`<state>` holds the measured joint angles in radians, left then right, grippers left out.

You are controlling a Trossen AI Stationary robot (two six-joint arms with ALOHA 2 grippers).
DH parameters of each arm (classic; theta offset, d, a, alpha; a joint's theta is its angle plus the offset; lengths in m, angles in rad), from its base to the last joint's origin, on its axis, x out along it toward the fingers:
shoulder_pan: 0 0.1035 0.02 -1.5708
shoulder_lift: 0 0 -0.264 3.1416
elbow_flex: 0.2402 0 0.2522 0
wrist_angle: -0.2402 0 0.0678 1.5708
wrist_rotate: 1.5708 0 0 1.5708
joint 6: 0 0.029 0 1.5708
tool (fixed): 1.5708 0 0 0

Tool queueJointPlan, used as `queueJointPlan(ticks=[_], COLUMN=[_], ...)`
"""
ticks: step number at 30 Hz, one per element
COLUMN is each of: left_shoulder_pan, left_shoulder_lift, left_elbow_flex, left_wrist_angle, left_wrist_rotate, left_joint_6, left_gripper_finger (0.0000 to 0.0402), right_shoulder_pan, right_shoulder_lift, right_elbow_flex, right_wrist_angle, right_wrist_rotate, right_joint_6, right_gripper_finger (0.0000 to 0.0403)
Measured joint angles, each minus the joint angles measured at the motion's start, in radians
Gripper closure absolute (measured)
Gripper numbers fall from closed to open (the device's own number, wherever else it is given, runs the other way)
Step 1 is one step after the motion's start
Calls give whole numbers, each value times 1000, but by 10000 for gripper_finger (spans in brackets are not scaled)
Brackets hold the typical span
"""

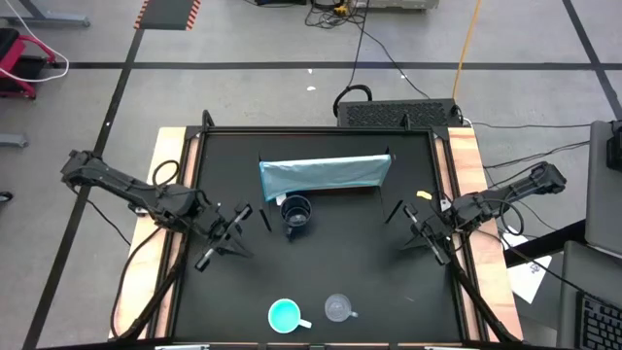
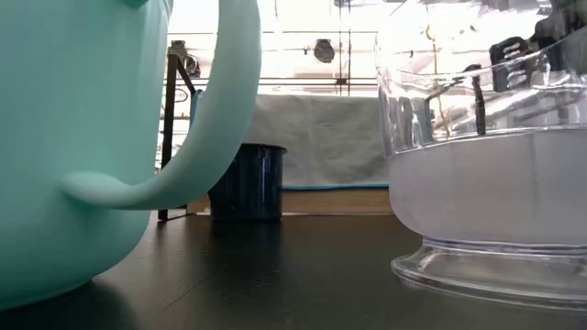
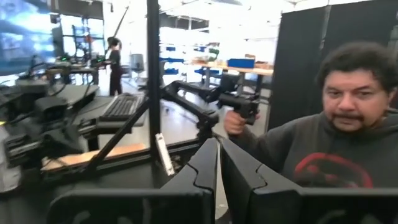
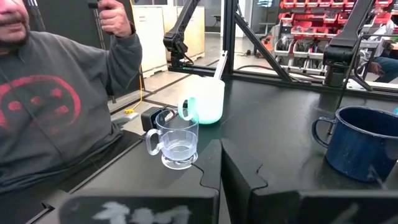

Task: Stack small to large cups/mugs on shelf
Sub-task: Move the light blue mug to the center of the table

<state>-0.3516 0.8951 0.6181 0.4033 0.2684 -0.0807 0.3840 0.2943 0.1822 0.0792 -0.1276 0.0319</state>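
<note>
The light blue-grey shelf (image 1: 326, 175) stands across the far middle of the table. The dark navy mug (image 1: 295, 215) stands upright on its base just in front of the shelf, also seen in the low view as the navy mug (image 2: 248, 183). The turquoise mug (image 1: 285, 315) and the clear mug (image 1: 338, 308) stand upright side by side near the front edge. My left gripper (image 1: 236, 243) hangs above the table left of the navy mug, shut and empty. My right gripper (image 1: 408, 243) hovers at the right, shut and empty, pointing toward the clear mug (image 4: 174, 140).
Black frame posts and wooden strips run along the table's left and right sides. A person in a grey sweatshirt (image 4: 50, 99) is past the middle of the near edge, one hand on a handle. Bare black tabletop (image 1: 330, 262) lies between the navy mug and the two front mugs.
</note>
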Motion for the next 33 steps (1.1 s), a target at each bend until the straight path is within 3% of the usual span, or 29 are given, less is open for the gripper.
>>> queueJointPlan(ticks=[9, 17, 33], left_shoulder_pan=[-76, -105, -110], left_shoulder_lift=[109, 196, 215], left_elbow_flex=[133, 265, 281], left_wrist_angle=[-13, -147, -158], left_wrist_rotate=[-16, -28, -43], left_joint_6=[8, 64, 78], left_gripper_finger=[380, 380, 380], right_shoulder_pan=[0, 0, 0], right_shoulder_lift=[0, 0, 0], right_elbow_flex=[0, 0, 0], right_wrist_angle=[0, 0, 0], right_wrist_rotate=[0, 0, 0], right_joint_6=[1, 1, 2], right_gripper_finger=[403, 403, 403])
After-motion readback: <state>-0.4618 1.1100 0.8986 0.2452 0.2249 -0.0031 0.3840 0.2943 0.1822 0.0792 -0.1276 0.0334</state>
